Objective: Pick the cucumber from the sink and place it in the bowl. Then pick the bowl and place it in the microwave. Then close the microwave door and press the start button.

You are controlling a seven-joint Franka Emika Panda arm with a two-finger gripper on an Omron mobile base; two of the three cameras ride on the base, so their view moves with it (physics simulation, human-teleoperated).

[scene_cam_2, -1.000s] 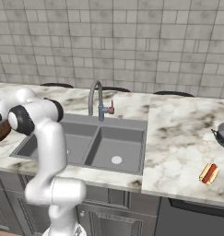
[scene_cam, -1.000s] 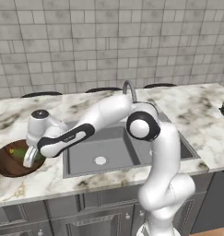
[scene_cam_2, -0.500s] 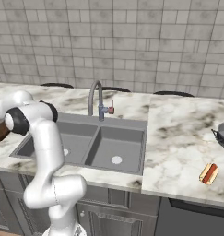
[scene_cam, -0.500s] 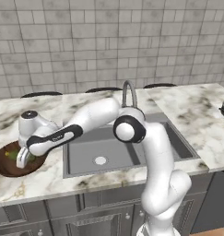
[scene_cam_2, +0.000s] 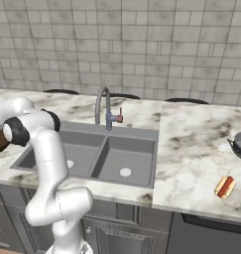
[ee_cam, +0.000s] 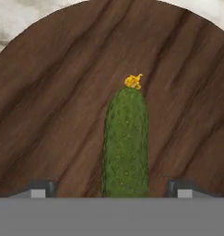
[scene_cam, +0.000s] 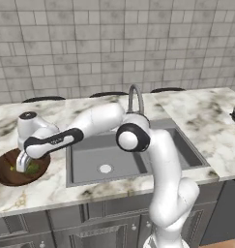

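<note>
the cucumber point(ee_cam: 125, 143) lies flat inside the bowl point(ee_cam: 53, 115), a stubby green one with a bumpy skin and a small yellow flower stub at one end. the bowl is wide, shallow, dark brown wood with clear grain, sitting on the counter near its front edge, just left of the sink point(scene_cam: 114, 160). the sink is a grey double basin with white drains.
</note>
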